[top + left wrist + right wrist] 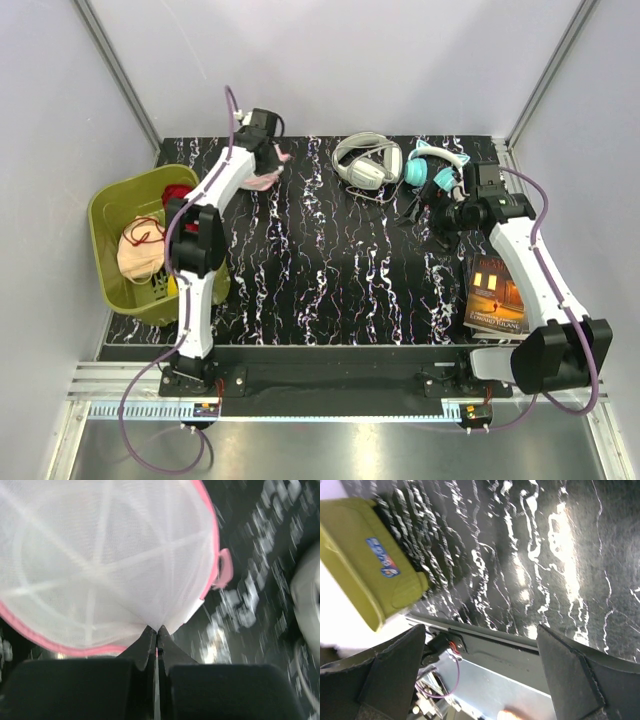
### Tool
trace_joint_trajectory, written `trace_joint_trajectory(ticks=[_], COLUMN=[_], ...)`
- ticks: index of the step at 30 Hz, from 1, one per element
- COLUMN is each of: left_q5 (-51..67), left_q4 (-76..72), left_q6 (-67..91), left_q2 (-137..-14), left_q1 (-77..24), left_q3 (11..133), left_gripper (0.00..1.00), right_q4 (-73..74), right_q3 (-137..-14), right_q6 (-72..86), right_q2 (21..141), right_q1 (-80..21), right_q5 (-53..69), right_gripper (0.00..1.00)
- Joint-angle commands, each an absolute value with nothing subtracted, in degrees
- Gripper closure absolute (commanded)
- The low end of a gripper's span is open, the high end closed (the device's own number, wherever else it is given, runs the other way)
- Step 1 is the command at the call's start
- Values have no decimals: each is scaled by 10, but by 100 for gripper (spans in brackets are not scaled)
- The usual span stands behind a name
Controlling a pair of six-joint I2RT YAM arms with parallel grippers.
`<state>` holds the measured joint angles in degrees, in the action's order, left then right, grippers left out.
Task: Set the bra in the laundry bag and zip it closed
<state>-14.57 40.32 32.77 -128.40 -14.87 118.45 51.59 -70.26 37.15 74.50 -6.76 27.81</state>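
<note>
Step in hand looks like grabbing the laundry bag point(266, 179). Overhead, the left gripper point(268, 158) is on it at the far side of the table point(330, 270), and the bra point(138, 255) sits in the green basket point(110, 215). Left wrist: jaws pinched tight on the mesh. Right wrist: the right gripper point(480, 630) is spread wide, holding nothing. Next I'd guess the bag needs pulling closer and opening up.

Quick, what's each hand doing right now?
Left hand: closed, pinching the bag at its edge.
Right hand: open, holding nothing.
</note>
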Motion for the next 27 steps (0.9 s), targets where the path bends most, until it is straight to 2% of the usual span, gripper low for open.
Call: trace_joint_trajectory(ticks=[1, 7, 13, 18, 21, 27], left_q5=[-101, -34, -10, -4, 22, 20], left_q4=[398, 388, 352, 347, 345, 335], left_q6=[303, 335, 357, 354, 346, 346], left_q2=[-1122, -943, -837, -792, -781, -780], left_q1=[-183, -264, -344, -353, -355, -362], left_q3=[1055, 842, 681, 633, 621, 595], left_gripper=[100, 100, 100, 99, 95, 94], right_q4=[540, 540, 511, 490, 476, 463], right_q3=[-718, -760, -780, -761, -747, -744], right_q6=[346, 282, 272, 279, 285, 294], right_q2=[771, 816, 856, 871, 874, 892], right_q1=[-94, -128, -155, -184, -192, -201], right_q5=[257, 253, 278, 270, 256, 254], right_gripper=[0, 0, 0, 0, 0, 0])
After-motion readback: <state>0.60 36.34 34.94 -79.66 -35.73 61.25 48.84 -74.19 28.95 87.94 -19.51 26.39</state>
